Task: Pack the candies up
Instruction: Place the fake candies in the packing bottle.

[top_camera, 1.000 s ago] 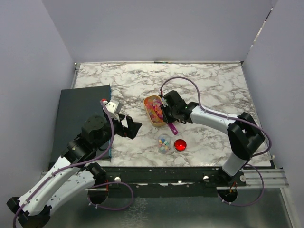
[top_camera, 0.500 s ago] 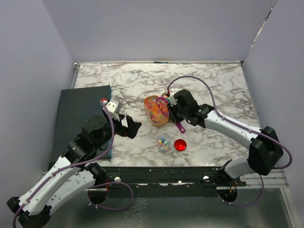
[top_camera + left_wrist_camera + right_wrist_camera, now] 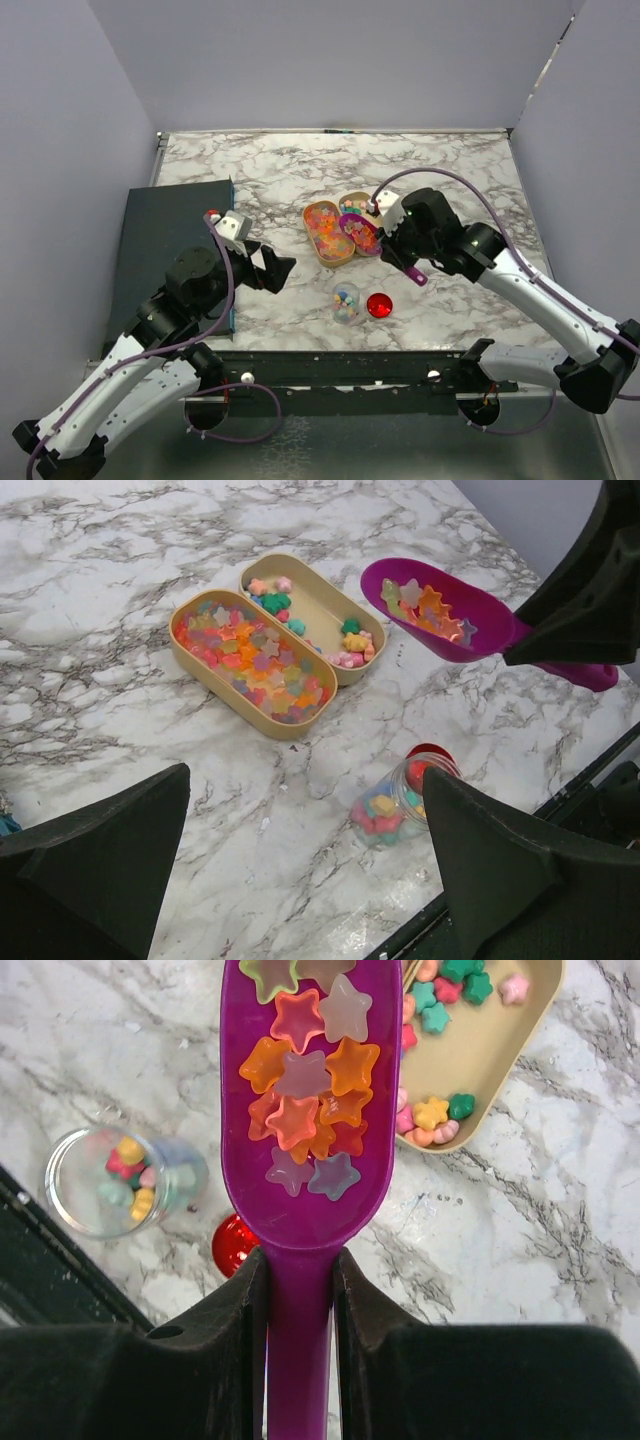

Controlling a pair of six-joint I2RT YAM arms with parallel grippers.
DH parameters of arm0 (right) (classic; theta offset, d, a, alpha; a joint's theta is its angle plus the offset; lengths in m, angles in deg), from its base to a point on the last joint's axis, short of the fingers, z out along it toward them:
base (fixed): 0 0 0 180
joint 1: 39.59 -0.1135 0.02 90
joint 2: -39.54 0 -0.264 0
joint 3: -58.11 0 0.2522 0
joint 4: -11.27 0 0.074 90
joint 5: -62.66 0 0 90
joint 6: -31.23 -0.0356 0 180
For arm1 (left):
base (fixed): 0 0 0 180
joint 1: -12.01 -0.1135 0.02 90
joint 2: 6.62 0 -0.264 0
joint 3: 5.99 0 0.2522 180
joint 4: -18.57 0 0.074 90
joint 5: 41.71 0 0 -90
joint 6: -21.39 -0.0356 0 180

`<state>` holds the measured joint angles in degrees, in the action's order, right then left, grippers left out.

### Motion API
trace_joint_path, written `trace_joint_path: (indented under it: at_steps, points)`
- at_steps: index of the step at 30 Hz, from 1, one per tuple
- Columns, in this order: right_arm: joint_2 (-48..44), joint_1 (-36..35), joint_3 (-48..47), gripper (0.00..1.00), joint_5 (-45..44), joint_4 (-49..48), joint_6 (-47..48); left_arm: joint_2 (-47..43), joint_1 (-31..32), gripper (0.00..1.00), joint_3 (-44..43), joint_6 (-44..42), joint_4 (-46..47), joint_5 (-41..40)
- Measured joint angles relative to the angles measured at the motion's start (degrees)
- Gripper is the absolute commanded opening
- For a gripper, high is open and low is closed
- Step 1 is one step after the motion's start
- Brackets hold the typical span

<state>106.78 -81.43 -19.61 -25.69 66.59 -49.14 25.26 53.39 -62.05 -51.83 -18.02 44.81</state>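
Nearest, the clear round jar (image 3: pixel 346 301) stands open, shiny red round lid (image 3: pixel 379 305) at its three o'clock. Left gripper (image 3: pixel 280 272) gapes, idle. Right gripper (image 3: pixel 300 1310) clamps the purple plastic scoop (image 3: pixel 300 1200), heaped with star-shaped pastel candies (image 3: pixel 305 1090), at the jar's twelve o'clock. Beyond, tan oblong trays (image 3: pixel 315 605). Transfer step, I'd say: next, swing towards six o'clock and tip gently over that narrow mouth.

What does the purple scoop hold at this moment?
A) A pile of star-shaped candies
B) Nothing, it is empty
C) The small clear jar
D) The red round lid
A: in the right wrist view, the purple scoop carries a heap of star-shaped candies in orange, pink and pale colours.
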Motion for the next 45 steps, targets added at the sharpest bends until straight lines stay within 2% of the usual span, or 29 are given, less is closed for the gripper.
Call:
trace_joint_path:
  at_steps: [6, 12, 24, 29, 45]
  points:
    - [-2.51, -0.55, -4.37, 0.01, 3.45, 9.79, 4.61, -1.42, 0.00, 0.99, 0.00, 0.00, 0.00, 0.02]
    - [-2.60, -1.57, -4.79, 0.01, 7.06, 17.81, 8.44, -2.05, 0.00, 0.99, 0.00, -0.07, 0.00, 0.22]
    - [-0.28, -7.91, -7.34, 0.01, 9.31, 27.65, 14.01, -2.86, 0.00, 0.99, 0.00, -0.15, 0.00, 1.11]
    - [2.03, -10.54, -9.35, 0.00, 7.52, 30.40, 14.45, -3.19, 0.00, 0.99, 0.00, -0.15, 0.00, 1.42]
    - [9.40, -19.61, -16.50, 0.01, -6.91, 37.79, 11.23, -3.87, 0.00, 0.99, 0.00, -0.17, 0.00, 1.97]
